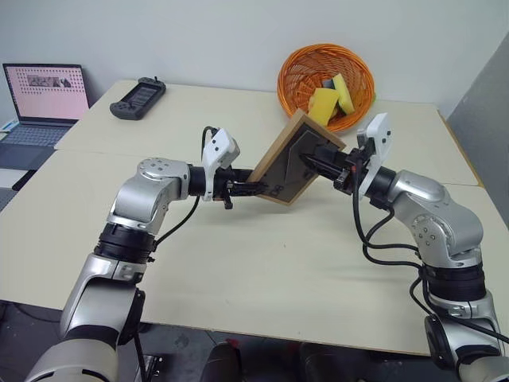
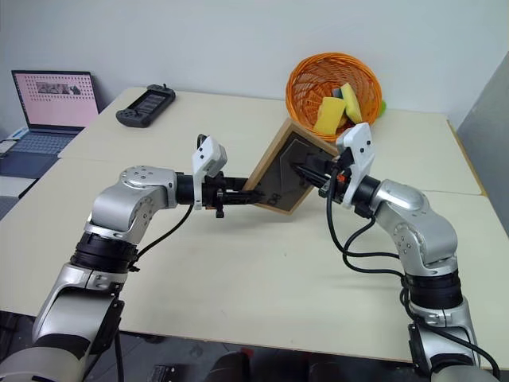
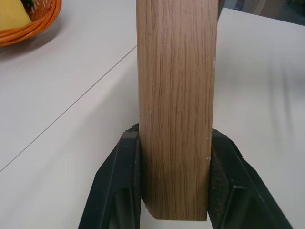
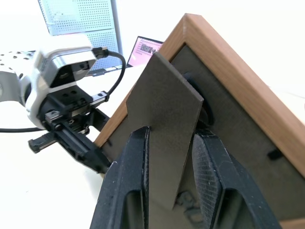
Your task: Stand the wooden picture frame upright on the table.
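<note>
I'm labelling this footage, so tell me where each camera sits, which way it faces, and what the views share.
Left and right eye views: on the head, looking forward and down at the table, both arms, and the orange basket.
Left wrist view: along the left end effector, clamped on the wooden picture frame edge.
Right wrist view: along the right end effector, part open around the fold-out stand; the left arm shows.
Shared: the frame.

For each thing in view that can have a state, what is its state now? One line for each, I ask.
Wooden picture frame: lifted off the table, tilted, back panel toward the camera.
Fold-out stand: swung out from the back panel.
Left gripper: shut on the frame's wooden edge.
Right gripper: part open around the fold-out stand.
Laptop: open, screen lit.
Orange basket: tipped toward the camera, holding yellow sponges.
</note>
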You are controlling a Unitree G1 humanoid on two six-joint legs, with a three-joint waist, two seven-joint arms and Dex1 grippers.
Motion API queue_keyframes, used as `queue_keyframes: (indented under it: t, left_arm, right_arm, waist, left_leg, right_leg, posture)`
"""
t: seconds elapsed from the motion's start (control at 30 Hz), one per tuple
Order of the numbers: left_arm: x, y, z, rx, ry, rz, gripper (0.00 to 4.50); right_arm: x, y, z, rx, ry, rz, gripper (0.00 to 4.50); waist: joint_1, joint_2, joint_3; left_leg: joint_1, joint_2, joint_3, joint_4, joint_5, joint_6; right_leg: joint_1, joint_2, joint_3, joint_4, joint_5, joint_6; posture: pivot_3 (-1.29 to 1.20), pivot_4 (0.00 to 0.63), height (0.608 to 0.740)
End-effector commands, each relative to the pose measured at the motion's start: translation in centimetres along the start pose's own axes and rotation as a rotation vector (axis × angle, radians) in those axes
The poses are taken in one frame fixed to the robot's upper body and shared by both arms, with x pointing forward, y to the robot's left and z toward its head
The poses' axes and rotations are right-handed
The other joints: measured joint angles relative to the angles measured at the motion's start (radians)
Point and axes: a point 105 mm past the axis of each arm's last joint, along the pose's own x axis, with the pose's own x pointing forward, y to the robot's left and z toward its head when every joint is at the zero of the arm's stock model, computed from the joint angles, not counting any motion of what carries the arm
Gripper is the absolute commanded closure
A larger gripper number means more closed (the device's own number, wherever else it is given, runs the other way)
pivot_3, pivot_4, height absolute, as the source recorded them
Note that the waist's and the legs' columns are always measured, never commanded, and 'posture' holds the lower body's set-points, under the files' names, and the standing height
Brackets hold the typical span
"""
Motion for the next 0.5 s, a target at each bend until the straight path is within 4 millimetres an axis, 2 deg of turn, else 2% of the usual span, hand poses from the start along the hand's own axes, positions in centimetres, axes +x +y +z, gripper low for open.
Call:
queue_keyframes:
  t: [0.03,0.23,0.37,0.5]
  left_arm:
    - [-0.5,0.9,2.2,0.070,-0.048,0.033,3.19]
    - [-0.6,2.0,3.1,0.037,-0.073,0.062,3.19]
    - [-0.4,1.8,4.3,0.009,-0.104,0.039,3.19]
    - [-0.3,1.3,4.4,0.016,-0.102,0.021,3.19]
  right_arm:
    - [-0.5,1.2,1.4,-0.015,-0.058,0.020,3.18]
    - [-1.4,1.6,0.1,0.020,-0.031,-0.003,3.18]
    - [-1.4,1.4,-0.1,0.027,-0.030,-0.023,3.18]
    - [-1.3,1.2,-0.2,0.018,-0.026,-0.034,3.18]
  waist:
    - [0.000,0.000,0.000]
    - [0.000,0.000,0.000]
    - [-0.001,0.000,0.000]
    - [-0.002,0.000,0.000]
  left_leg:
    - [0.000,0.000,0.000,0.000,0.000,0.000]
    - [0.000,0.000,0.000,0.000,0.000,0.000]
    - [0.000,0.000,0.000,0.000,0.000,0.000]
    - [0.000,0.000,0.000,0.000,0.000,0.000]
  right_leg:
    - [0.000,0.000,0.000,0.000,0.000,0.000]
    - [0.000,0.000,0.000,0.000,0.000,0.000]
    - [0.000,0.000,0.000,0.000,0.000,0.000]
    - [0.000,0.000,0.000,0.001,0.000,0.000]
  posture:
    - [0.00,0.150,0.740]
    - [0.00,0.150,0.740]
    - [0.00,0.150,0.740]
    - [0.00,0.150,0.740]
